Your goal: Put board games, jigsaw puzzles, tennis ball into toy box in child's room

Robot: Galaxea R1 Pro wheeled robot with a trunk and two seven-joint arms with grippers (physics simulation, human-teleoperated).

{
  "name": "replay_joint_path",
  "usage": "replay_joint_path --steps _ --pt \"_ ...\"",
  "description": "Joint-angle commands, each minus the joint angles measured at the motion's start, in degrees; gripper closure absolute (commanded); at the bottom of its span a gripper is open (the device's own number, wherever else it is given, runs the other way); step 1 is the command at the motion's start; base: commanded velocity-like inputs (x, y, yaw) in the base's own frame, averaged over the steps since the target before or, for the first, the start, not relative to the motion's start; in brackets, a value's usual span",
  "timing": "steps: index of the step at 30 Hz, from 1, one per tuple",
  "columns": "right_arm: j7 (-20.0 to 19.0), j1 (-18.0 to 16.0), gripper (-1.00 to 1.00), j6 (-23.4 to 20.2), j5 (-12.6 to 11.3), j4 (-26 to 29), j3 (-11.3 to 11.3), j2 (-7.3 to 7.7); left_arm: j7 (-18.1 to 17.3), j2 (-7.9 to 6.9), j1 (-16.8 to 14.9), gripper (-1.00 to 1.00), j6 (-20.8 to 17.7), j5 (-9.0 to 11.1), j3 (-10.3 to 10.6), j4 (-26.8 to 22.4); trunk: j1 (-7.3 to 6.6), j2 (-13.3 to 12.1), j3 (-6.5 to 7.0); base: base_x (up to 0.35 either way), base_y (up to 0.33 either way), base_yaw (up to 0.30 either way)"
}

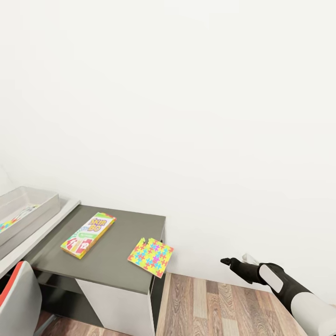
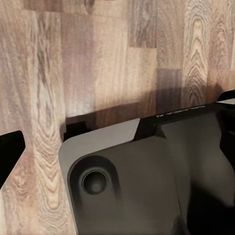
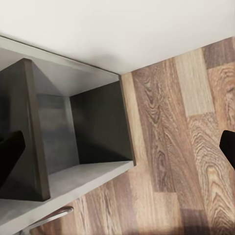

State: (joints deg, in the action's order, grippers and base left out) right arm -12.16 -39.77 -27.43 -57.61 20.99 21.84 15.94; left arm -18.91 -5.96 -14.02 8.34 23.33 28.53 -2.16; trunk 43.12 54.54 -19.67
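On the dark grey side unit of the table [image 1: 116, 261] lies a yellow-green and red board game [image 1: 88, 234]. A jigsaw puzzle [image 1: 150, 256] rests at the unit's right front corner, overhanging the edge. The light grey toy box [image 1: 44, 205] stands on the pale desk top at the far left, with a second multicoloured jigsaw puzzle [image 1: 15, 218] inside. My right gripper [image 1: 235, 260] hovers low, right of the unit and above the floor, open and empty [image 3: 120, 152]. The left gripper [image 2: 122, 117] is open over the floor, holding nothing.
A red and white chair [image 1: 16, 294] sits at the bottom left, in front of the desk. A white wall runs close behind the table. The right wrist view looks into the side unit's open shelf [image 3: 93, 132]. Wooden floor [image 1: 210, 303] lies right of the unit.
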Motion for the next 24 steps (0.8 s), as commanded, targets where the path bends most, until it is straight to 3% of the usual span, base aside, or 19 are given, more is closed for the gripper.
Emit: replay_joint_path --steps 1,13,24 --pt "-0.14 -0.05 -1.0 -0.1 -0.05 0.02 0.22 0.05 -0.18 -0.01 -0.04 -1.0 0.19 0.5 0.48 0.05 0.23 0.46 -0.25 0.0 0.0 0.0" --pt "-0.14 -0.05 -1.0 -0.02 -0.05 0.02 0.22 0.01 -0.12 -0.02 -0.04 -1.0 0.28 0.45 -1.42 0.05 0.23 0.46 -0.25 0.0 0.0 0.0" --pt "-0.14 -0.05 -1.0 0.01 -0.05 0.02 0.22 0.05 1.07 -0.02 -0.04 -1.0 1.68 0.44 -1.88 0.19 0.23 0.46 -0.25 -0.018 0.0 0.0"
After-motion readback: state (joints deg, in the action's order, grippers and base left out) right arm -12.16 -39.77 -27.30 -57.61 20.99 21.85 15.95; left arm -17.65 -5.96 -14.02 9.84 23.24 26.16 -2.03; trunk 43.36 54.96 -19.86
